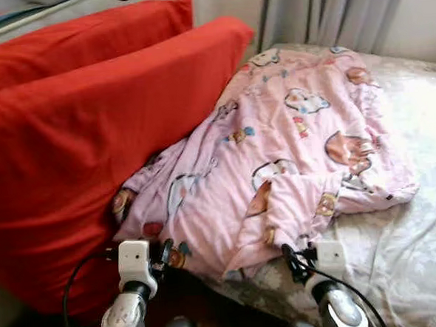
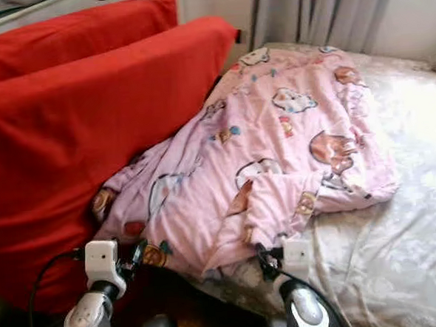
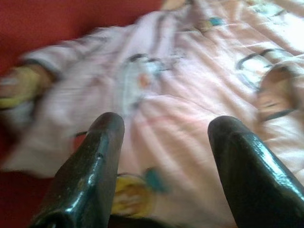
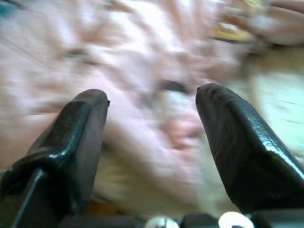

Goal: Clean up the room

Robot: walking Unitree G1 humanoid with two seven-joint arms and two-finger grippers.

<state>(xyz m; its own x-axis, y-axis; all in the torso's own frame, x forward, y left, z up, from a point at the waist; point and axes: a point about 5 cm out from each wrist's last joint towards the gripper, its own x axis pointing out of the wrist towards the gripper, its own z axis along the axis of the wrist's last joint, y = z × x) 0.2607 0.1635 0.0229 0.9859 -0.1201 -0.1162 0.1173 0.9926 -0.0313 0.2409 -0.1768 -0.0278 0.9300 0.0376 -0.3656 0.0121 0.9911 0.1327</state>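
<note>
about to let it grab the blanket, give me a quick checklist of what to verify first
1. Left gripper open: ok, fingers spread with pink blanket between and beyond them.
2. Right gripper open: ok, fingers apart over the blanket's near edge.
3. Both grippers at the blanket's near edge: ok, left by the red cushion, right under the folded flap.
4. Fabric actually between fingers: cannot tell, wrist views are blurred.
5. Blanket free to lift: not ok, its left side is tucked against the cushion.
6. Bed beside the blanket free for spreading: ok.
</note>
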